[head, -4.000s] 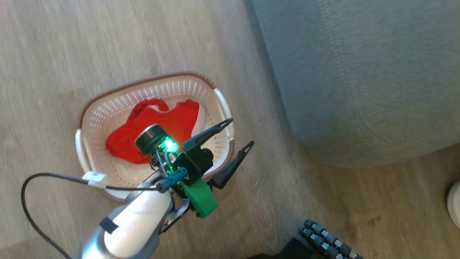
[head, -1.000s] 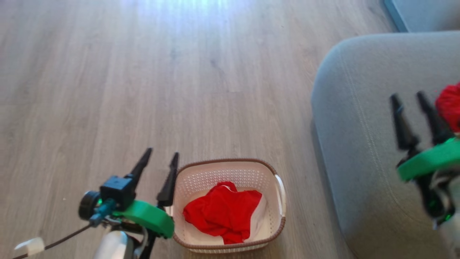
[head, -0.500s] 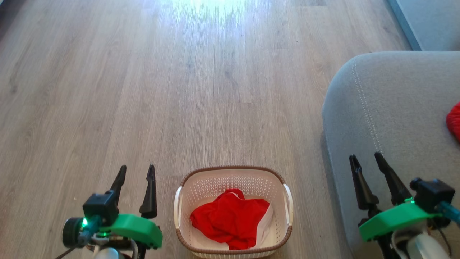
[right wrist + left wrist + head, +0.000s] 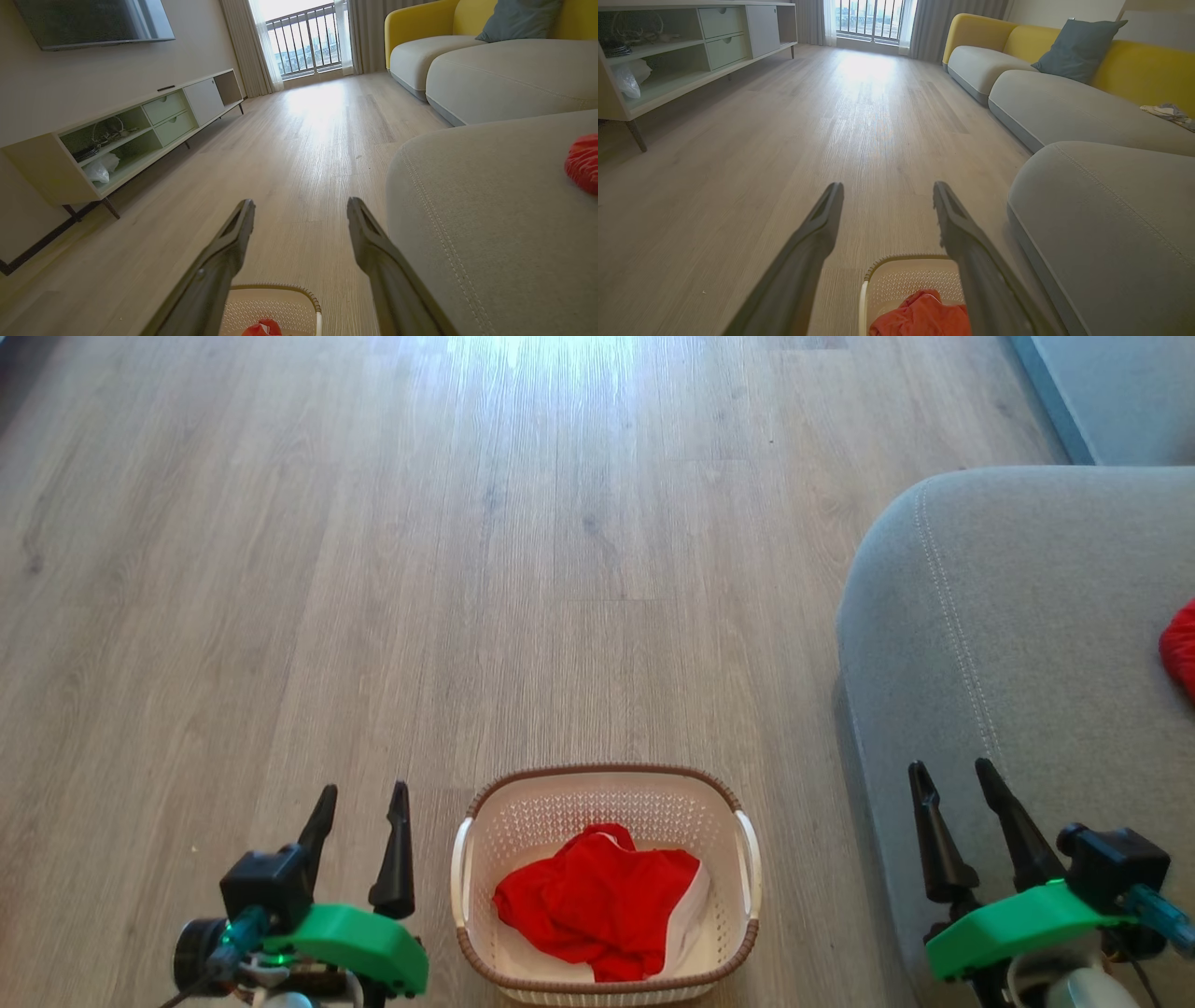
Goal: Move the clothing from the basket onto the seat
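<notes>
The cream basket (image 4: 607,771) stands on the wooden floor between my two grippers. A red piece of clothing (image 4: 597,901) with white along its edge lies crumpled inside it. A second red piece of clothing (image 4: 1180,651) lies on the grey seat (image 4: 1027,616) at the far right. My left gripper (image 4: 362,789) is open and empty, just left of the basket. My right gripper (image 4: 950,765) is open and empty over the seat's near edge. The left wrist view shows its gripper (image 4: 888,185) above the basket (image 4: 901,258) and clothing (image 4: 924,317). The right wrist view shows its gripper (image 4: 301,201), the seat (image 4: 467,210) and the red clothing (image 4: 583,163).
Bare wooden floor (image 4: 467,569) stretches ahead of the basket. A low TV cabinet (image 4: 691,56) runs along the left wall. A yellow and grey sofa (image 4: 1064,102) with a blue-grey cushion (image 4: 1078,49) continues beyond the seat.
The head camera has shifted. My right gripper, a second ago beside the red clothing on the seat, has drawn back to the lower right. Both grippers are now open.
</notes>
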Available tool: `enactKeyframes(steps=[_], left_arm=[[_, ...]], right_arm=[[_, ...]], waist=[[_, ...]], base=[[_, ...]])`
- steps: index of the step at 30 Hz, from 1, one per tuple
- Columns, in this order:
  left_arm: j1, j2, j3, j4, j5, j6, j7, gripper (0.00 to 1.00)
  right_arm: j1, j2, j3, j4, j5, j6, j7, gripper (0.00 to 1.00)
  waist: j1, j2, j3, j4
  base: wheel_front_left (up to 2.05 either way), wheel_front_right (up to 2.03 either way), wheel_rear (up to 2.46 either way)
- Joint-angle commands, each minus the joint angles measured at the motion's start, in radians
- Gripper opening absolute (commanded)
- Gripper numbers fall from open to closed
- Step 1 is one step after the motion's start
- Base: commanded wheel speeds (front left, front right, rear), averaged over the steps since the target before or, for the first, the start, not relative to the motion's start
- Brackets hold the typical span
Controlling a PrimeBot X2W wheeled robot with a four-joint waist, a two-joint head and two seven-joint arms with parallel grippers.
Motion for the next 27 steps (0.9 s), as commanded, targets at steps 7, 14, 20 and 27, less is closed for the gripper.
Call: enactKeyframes(steps=[7,14,20,27], left_arm=[[-0.025,-0.001,0.019,-0.022,0.004,0.008,-0.005,1.00],[-0.026,-0.001,0.011,-0.024,0.007,0.009,-0.005,1.00],[-0.027,-0.001,0.006,-0.023,0.012,0.006,-0.005,1.00],[-0.027,-0.001,0.002,-0.022,0.014,0.003,-0.005,1.00]], right_arm=[[-0.023,-0.003,0.003,-0.019,-0.012,0.000,-0.010,1.00],[-0.027,-0.003,-0.003,-0.017,-0.008,0.000,-0.010,1.00],[-0.026,-0.003,-0.007,-0.016,-0.007,0.000,-0.010,1.00],[-0.025,-0.001,-0.007,-0.016,-0.006,0.000,-0.010,1.00]], waist=[[0.0001,0.0000,0.004,-0.004],[0.0001,0.0000,0.003,-0.006],[0.0001,0.0000,0.003,-0.005],[0.0001,0.0000,0.003,-0.004]], base=[[0.00,0.00,0.00],[0.00,0.00,0.00],[0.00,0.00,0.00],[0.00,0.00,0.00]])
